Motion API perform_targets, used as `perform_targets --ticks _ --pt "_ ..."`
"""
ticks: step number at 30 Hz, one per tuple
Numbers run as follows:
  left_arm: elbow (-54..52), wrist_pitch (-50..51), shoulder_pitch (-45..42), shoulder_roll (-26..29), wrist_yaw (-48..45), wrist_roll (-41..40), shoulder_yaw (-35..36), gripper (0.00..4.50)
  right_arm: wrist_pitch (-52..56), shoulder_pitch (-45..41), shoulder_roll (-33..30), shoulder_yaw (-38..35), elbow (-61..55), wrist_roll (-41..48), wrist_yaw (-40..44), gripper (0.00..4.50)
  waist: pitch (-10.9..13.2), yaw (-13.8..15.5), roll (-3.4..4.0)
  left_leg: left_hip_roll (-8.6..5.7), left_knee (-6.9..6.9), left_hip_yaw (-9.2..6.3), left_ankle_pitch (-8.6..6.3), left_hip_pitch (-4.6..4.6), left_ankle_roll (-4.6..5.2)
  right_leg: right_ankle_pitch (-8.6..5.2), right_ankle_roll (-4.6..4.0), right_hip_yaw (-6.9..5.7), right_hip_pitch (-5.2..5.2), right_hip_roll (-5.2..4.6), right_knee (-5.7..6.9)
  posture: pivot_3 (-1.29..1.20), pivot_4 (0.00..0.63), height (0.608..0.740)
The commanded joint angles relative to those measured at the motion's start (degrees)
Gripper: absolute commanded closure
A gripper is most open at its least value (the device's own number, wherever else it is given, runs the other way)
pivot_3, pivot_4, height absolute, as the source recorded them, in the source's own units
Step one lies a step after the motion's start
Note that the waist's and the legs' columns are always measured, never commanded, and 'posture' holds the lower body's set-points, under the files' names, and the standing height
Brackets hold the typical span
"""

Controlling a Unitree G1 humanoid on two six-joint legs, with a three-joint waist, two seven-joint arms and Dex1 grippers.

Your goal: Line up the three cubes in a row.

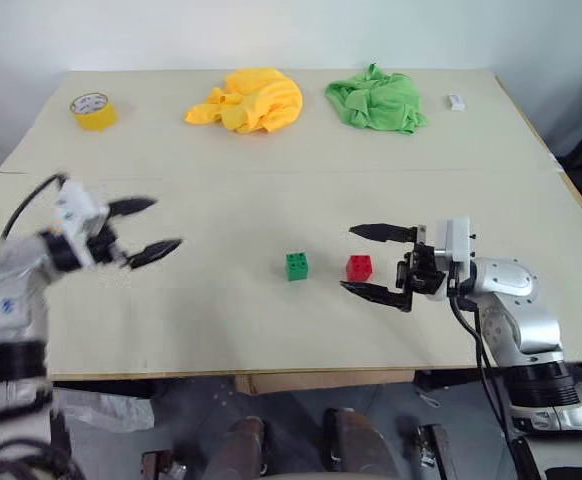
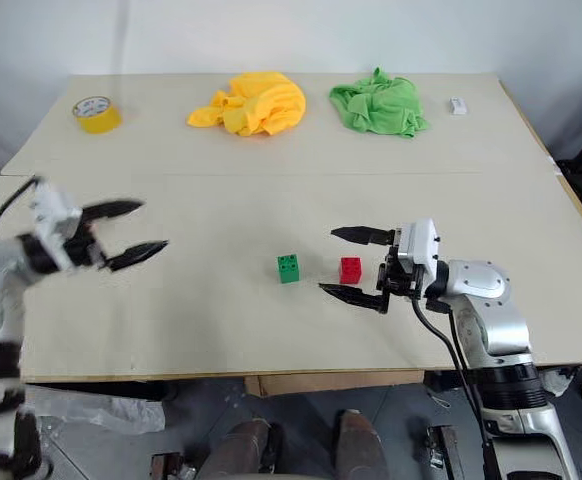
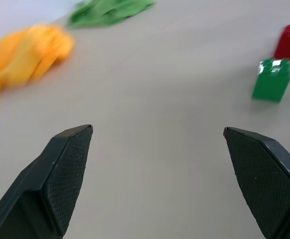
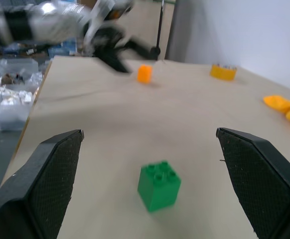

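the green cube (image 1: 297,265) and red cube (image 1: 359,267) sit side by side, apart, at centre frame; bare table (image 1: 221,320) runs to the near edge below them. the orange cube (image 4: 144,73) hides behind the left gripper (image 1: 143,231), jaws apart, mid-left. the right gripper (image 1: 376,262), jaws wide, flanks the red cube without touching. yellow cloth (image 1: 248,100), green cloth (image 1: 376,99) and tape roll (image 1: 93,110) line the far edge.

Both eye views look down over the table (image 1: 271,320) from the head, sharing everything, while each low, close wrist view looks along its claw and shares the green cube (image 4: 159,185).
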Motion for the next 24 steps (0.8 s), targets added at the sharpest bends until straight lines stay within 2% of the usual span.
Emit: perform_targets --ticks 1,6,9,12,16,20,24 --pt "-9.5 -1.73 10.97 -4.96 11.74 -2.49 12.43 0.03 -1.21 -1.24 1.79 0.06 -2.07 0.25 -1.03 0.0 0.01 0.31 -0.05 0.0 0.02 -0.05 -0.01 0.0 0.0 0.01 -0.02 0.0 0.04 -0.01 -0.03 0.0 0.15 0.74" --pt "-15.54 -2.35 26.51 -15.37 23.48 -4.59 22.42 0.03 -0.54 -1.68 2.82 0.81 -3.73 0.63 -1.16 0.0 -0.01 1.75 -0.16 -0.02 0.08 -0.12 -0.02 0.05 0.0 0.04 -0.07 0.0 0.21 -0.05 -0.14 0.0 0.15 0.74" --pt "-15.01 -3.47 30.04 -19.3 29.86 -4.01 24.95 0.03 -0.25 -1.67 2.72 1.14 -3.73 0.41 -1.08 0.0 -0.01 2.61 -0.17 -0.05 0.08 -0.12 -0.05 0.09 0.03 0.04 -0.07 0.0 0.27 -0.07 -0.21 0.0 0.15 0.74" --pt "-15.24 -3.4 30.64 -20.84 34.05 -3.81 24.47 0.03 0.01 -1.37 2.25 1.39 -3.52 0.07 -0.77 0.0 -0.05 3.03 -0.24 -0.04 0.08 -0.17 -0.05 0.1 0.02 0.02 -0.11 -0.03 0.27 -0.06 -0.32 0.0 0.15 0.74" --pt "-21.17 1.59 25.26 -20.45 38.77 -5.39 19.22 0.03 -1.24 -1.39 2.24 1.05 -2.36 -1.59 -1.66 0.0 -0.05 3.03 -0.24 -0.05 0.08 -0.17 -0.05 0.1 0.01 0.02 -0.11 -0.02 0.27 -0.06 -0.3 0.0 0.15 0.74" --pt "-27.11 17.62 11.74 -17.98 50.55 -8.84 14.41 0.03 -4.78 -1.32 1.73 -2.2 0.12 -4.29 -5.42 0.0 -0.12 3.01 -0.34 -0.07 0.09 -0.22 -0.03 0.1 -0.02 0.04 -0.13 -0.04 0.27 -0.04 -0.07 0.0 0.15 0.74" --pt "-22.23 25.68 1.85 -14.95 58.68 -3.61 9.8 0.03 -6.21 -0.49 0.87 -3.67 1.85 -5.15 -6.64 0.0 -0.16 1.88 -0.3 -0.1 0.03 -0.09 -0.04 0.11 -0.03 0.04 -0.12 0.03 0.15 0.02 0.02 0.0 0.15 0.74"
